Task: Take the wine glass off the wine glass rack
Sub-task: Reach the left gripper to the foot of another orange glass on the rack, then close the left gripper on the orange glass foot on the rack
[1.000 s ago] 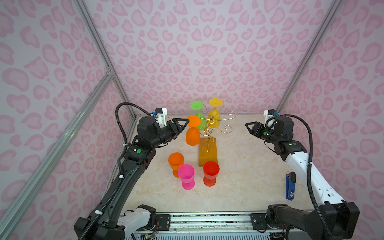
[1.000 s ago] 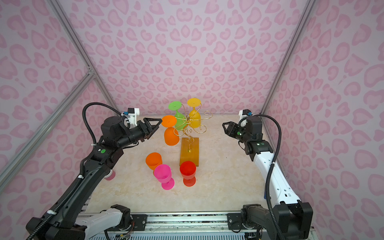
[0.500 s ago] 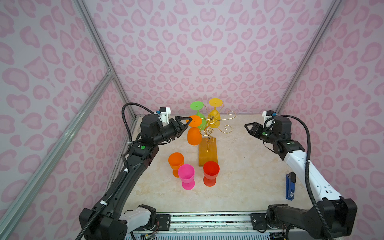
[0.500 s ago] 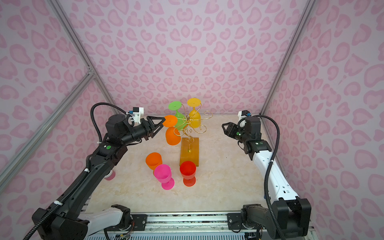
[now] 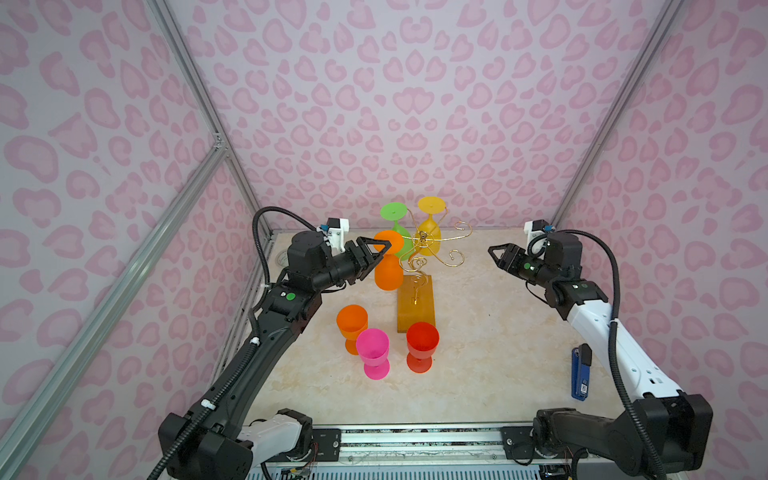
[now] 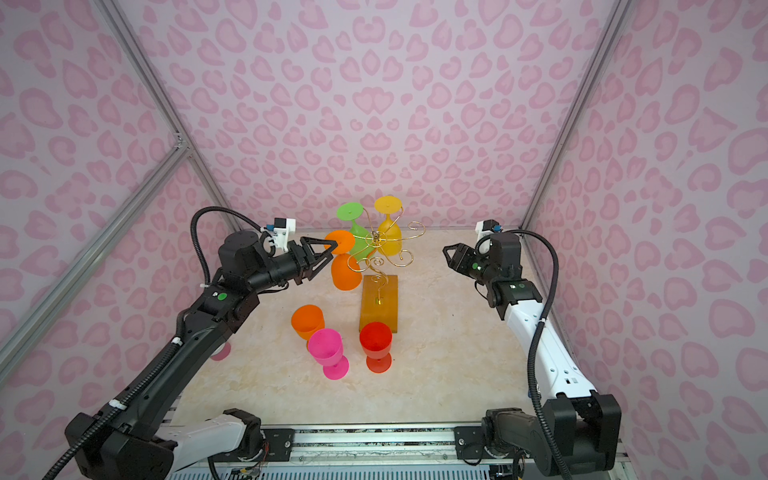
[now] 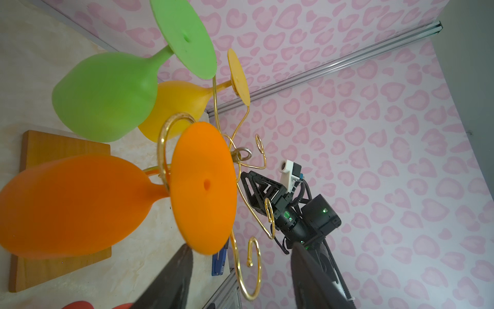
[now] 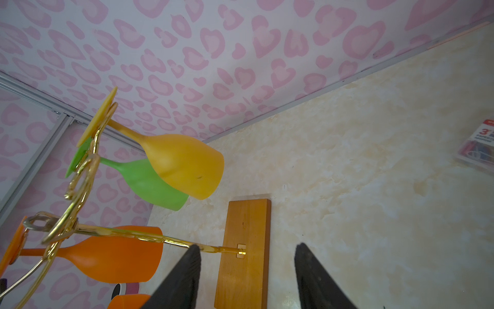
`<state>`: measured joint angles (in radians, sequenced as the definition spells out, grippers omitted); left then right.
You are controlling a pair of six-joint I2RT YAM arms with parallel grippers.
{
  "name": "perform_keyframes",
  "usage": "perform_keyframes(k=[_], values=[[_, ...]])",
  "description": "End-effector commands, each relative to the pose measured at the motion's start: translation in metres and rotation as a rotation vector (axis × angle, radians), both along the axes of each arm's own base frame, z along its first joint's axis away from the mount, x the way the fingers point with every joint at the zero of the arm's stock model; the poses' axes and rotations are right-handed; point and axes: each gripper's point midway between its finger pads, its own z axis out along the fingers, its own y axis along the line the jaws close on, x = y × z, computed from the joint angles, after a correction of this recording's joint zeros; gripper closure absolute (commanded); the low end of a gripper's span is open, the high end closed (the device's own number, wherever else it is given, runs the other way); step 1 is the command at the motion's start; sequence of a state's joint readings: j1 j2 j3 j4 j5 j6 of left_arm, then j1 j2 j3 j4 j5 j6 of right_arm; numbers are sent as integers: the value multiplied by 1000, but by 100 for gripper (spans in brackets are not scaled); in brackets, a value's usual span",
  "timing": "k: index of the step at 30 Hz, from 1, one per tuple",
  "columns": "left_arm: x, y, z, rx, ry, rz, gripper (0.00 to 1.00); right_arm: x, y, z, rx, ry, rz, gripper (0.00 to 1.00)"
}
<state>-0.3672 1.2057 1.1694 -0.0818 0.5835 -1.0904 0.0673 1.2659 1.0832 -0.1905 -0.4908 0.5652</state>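
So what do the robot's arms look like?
The left arm is nearly all black. The right arm is black with a white lower section. Each has a ribbed black cable looping over it, a small green dot and a white camera block. The left end effector and right end effector have black, pointy, triangle-shaped fingers.

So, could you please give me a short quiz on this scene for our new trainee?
1. How many glasses hang on the wine glass rack?
2. True or false: the right gripper is holding a glass.
3. Which hanging glass is the left gripper nearest to: A green, B orange, C yellow?
Key: 1. Three. 2. False; it is open, apart from the rack. 3. B, the orange wine glass.
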Motion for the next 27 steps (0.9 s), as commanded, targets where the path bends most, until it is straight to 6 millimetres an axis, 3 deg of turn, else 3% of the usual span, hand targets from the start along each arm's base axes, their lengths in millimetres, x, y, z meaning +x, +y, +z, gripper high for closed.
perform_keyframes(k=[1, 27], values=[[1, -6, 6, -12, -17, -13, 41, 2, 3, -1, 19, -7, 9, 43], [14, -11, 1, -22, 26, 26, 55, 3, 1, -5, 28, -4, 10, 43]])
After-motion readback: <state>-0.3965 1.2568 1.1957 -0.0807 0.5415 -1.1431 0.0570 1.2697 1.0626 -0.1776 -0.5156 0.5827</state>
